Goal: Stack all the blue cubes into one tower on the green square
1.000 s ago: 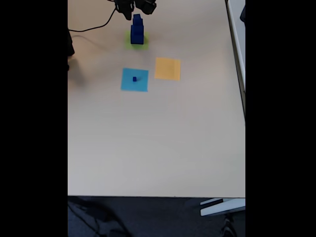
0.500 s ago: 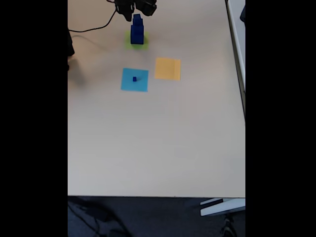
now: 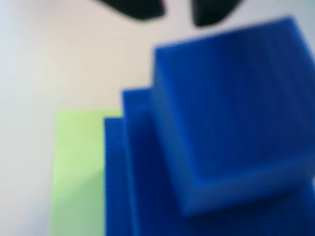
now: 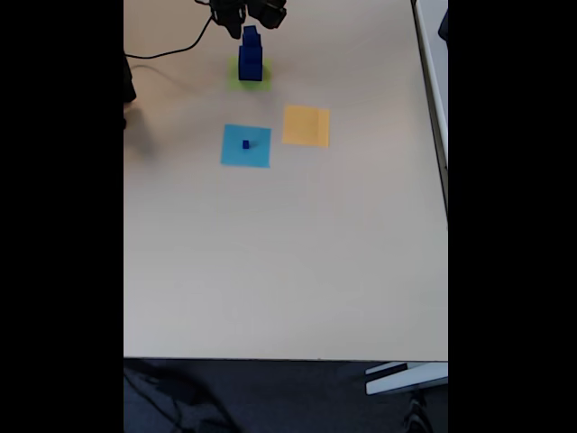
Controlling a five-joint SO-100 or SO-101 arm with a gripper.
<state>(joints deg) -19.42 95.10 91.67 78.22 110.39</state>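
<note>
On the green square, upright tower; claw spread, empty.

This looks like an office or a work room. A big, plain, light counter stands on a dark grey carpet floor. A black cable runs across the counter. A white edge, maybe another desk, shows at the right.
</note>
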